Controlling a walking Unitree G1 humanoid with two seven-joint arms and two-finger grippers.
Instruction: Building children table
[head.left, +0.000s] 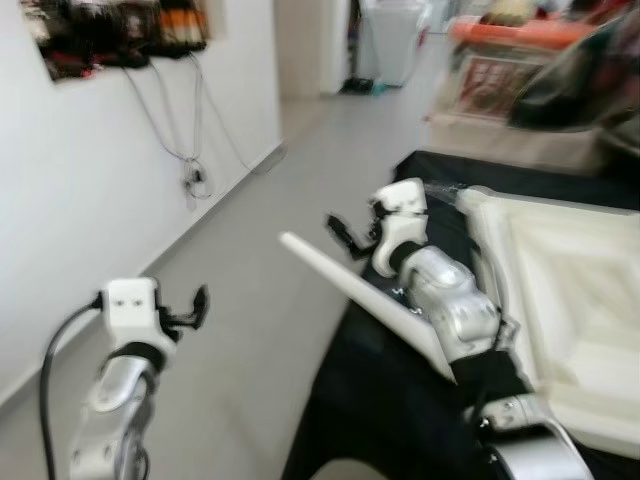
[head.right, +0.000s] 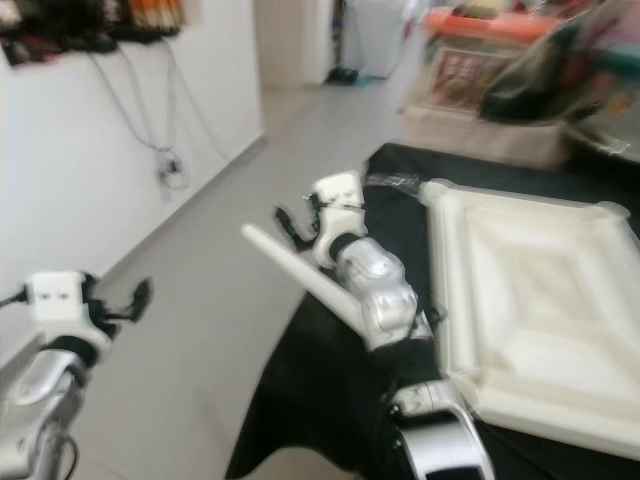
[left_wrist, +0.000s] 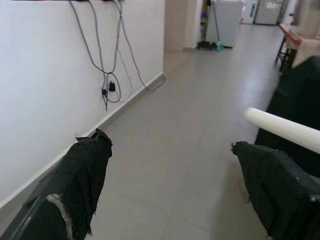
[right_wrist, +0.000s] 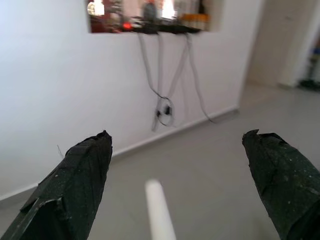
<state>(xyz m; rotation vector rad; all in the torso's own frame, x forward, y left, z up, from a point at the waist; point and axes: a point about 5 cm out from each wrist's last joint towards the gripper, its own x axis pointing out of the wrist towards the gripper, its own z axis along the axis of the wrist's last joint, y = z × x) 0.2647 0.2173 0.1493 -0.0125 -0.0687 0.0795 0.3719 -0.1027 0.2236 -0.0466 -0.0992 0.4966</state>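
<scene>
My right gripper (head.left: 350, 232), mid-frame in head view, jaws wide, empty, above white table leg (head.left: 365, 300) slanting off black cloth (head.right: 330, 390). Left gripper (head.left: 195, 308) lower left, jaws wide too, over floor. Upturned tabletop (head.right: 530, 300) at right. Wrist cams add wall cables (left_wrist: 107, 75) w/ socket; leg tip (right_wrist: 159, 212).

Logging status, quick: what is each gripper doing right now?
Left gripper: open, holding nothing.
Right gripper: open, holding nothing, above the white leg.
</scene>
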